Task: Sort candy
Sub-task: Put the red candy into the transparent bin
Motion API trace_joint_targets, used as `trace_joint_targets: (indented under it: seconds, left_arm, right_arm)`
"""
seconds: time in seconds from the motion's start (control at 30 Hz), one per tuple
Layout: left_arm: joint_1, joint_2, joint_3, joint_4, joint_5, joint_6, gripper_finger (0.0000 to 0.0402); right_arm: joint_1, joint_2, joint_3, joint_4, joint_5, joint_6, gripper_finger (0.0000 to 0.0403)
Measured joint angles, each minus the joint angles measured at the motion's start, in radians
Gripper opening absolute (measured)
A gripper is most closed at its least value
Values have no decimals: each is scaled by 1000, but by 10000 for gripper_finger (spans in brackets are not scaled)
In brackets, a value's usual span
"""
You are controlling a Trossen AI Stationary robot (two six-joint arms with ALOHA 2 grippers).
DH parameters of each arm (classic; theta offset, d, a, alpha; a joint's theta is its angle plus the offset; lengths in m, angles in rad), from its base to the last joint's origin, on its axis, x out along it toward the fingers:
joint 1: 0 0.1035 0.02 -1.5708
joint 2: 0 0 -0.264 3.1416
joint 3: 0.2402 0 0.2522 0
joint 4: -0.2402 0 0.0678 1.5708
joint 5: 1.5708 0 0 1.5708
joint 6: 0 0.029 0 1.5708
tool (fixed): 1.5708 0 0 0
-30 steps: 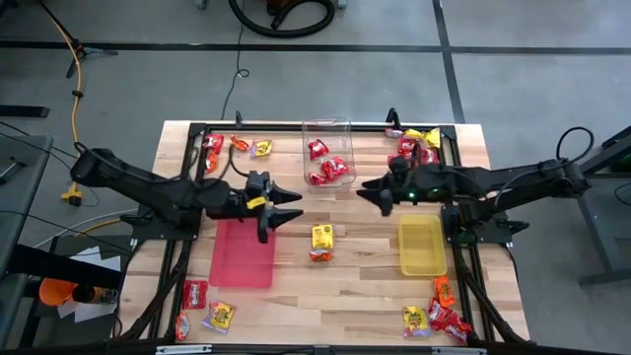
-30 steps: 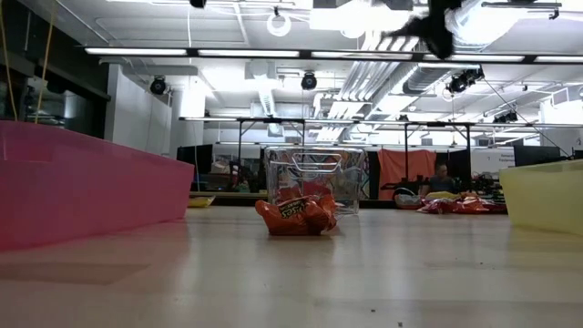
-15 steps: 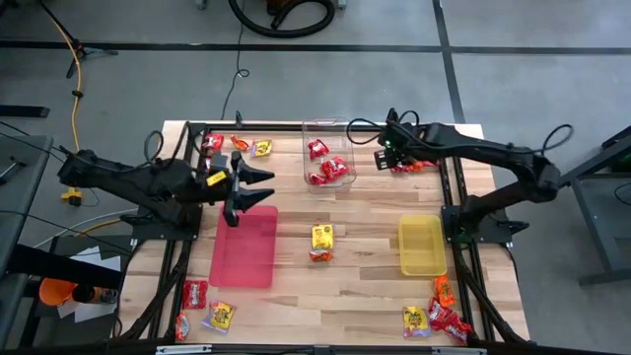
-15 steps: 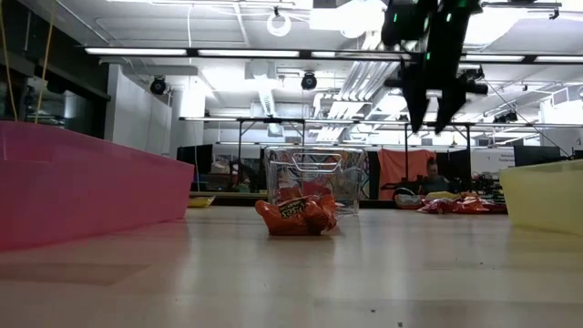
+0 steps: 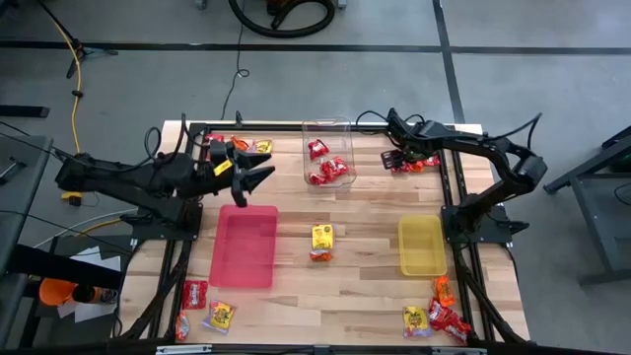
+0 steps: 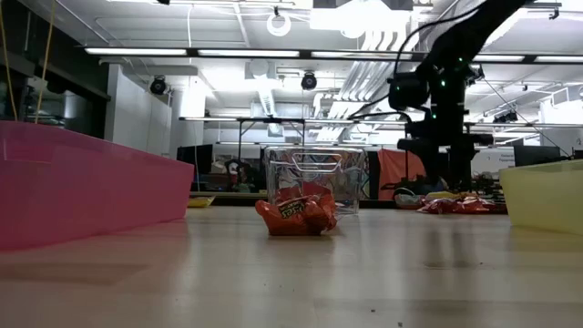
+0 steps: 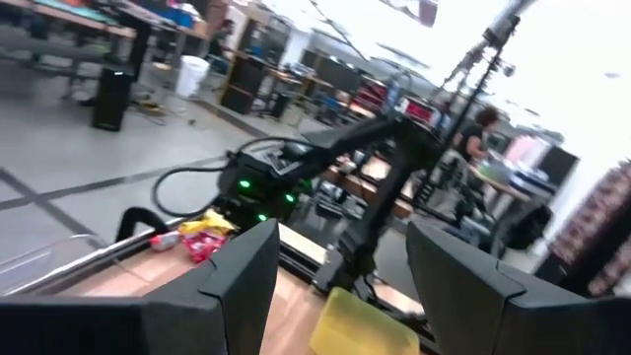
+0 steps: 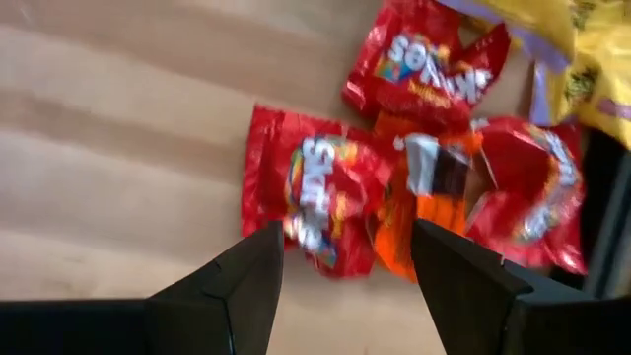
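Small wrapped candy packets lie in heaps at the table's corners: far right (image 5: 416, 150), far left (image 5: 237, 146), near left (image 5: 202, 306), near right (image 5: 434, 318). A yellow one (image 5: 321, 235) and an orange one (image 5: 320, 254) lie mid-table. My right gripper (image 5: 394, 158) is open, pointing down just above the far-right heap; its wrist view shows a red packet (image 8: 317, 202) and an orange one (image 8: 409, 222) below the open fingers (image 8: 345, 296). My left gripper (image 5: 254, 176) is open and empty, up in the air over the pink tray's far end.
A clear tub (image 5: 327, 156) with red packets stands at the far middle. The pink tray (image 5: 244, 247) lies left of centre, the yellow tray (image 5: 421, 245) right of centre. A black frame rail (image 5: 449, 177) runs beside the far-right heap. The yellow and orange packets lie between the trays.
My right gripper has swung from beside the tub toward the table's far right corner and come down over the candy heap there, fingers pointing down. My left gripper has drawn back toward the far left, off the middle of the pink tray. Both stay open.
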Motion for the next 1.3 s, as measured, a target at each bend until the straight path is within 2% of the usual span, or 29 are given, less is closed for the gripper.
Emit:
trace_joint_targets:
  seconds: [0.23, 0.5, 0.6, 0.73, 0.8, 0.93, 1.07, 1.2, 1.3]
  left_arm:
    - [32, 0, 0, 0, -25, -3, 211]
    - [68, 1, 0, 0, -7, 25, 211]
    - [75, 1, 0, 0, 26, 35, 211]
    - [76, -9, 0, -2, 50, 49, 211]
    - [76, -23, 0, -1, 51, 71, 211]
    - [76, -60, 0, -2, 51, 112, 211]
    - [76, -92, 0, -1, 48, 170, 211]
    - [76, -99, 0, -3, 49, 212, 211]
    - [76, -91, 0, -2, 51, 219, 211]
  right_arm:
    - [-27, 0, -89, 124, -48, 43, 217]
    - [-28, 0, -170, 228, -49, 113, 205]
    - [-23, 0, -172, 228, -47, 113, 162]
    - [-5, -12, -164, 212, -50, 99, 51]
    - [14, -45, -145, 207, -72, 68, 15]
    - [84, -174, -64, 173, -104, 44, 13]
    - [181, -322, 19, 242, -108, -70, 7]
    - [276, -437, 42, 407, -229, -215, 3]
    - [360, -482, 42, 533, -356, -251, 4]
